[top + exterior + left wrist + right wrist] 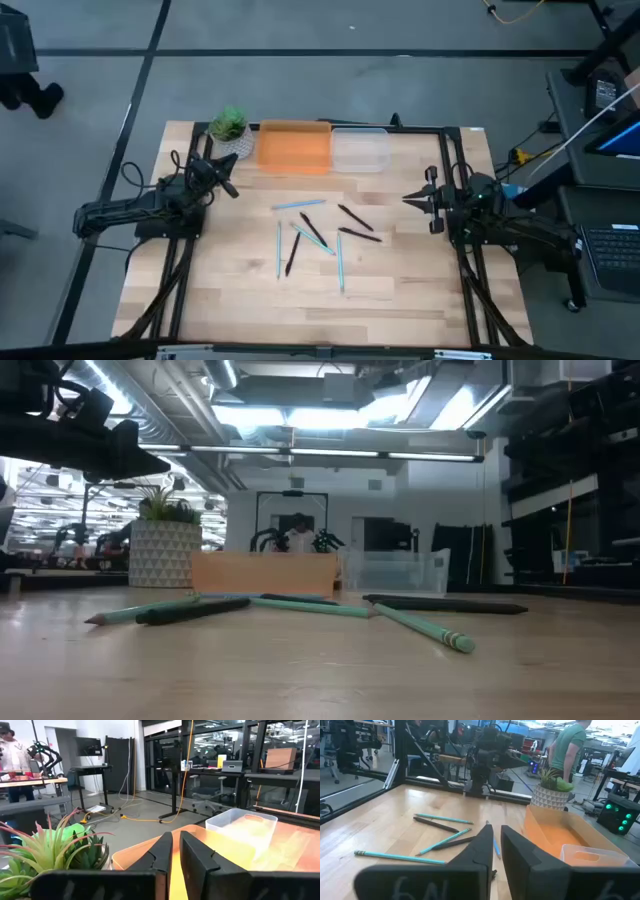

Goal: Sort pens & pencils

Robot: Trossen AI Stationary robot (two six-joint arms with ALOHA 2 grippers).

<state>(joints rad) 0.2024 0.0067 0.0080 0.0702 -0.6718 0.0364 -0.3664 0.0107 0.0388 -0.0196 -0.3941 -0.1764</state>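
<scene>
Several pens and pencils (313, 232) lie loose on the wooden table's middle, some light blue (279, 250), some dark (360, 234). They cross one another in a rough fan, and they show in the low view (430, 628) and the right wrist view (400, 857). My left gripper (232, 189) hovers shut near the table's far left, beside a potted plant (229, 128), pointing at the orange tray (235, 850). My right gripper (407, 200) hovers shut to the right of the pile, pointing at it (497, 851). Neither touches anything.
An orange tray (293, 146) and a clear plastic container (360, 150) stand side by side at the table's far edge, with the potted plant to their left. Bare wood lies near the front edge (320, 310). A person (570, 745) stands in the room beyond.
</scene>
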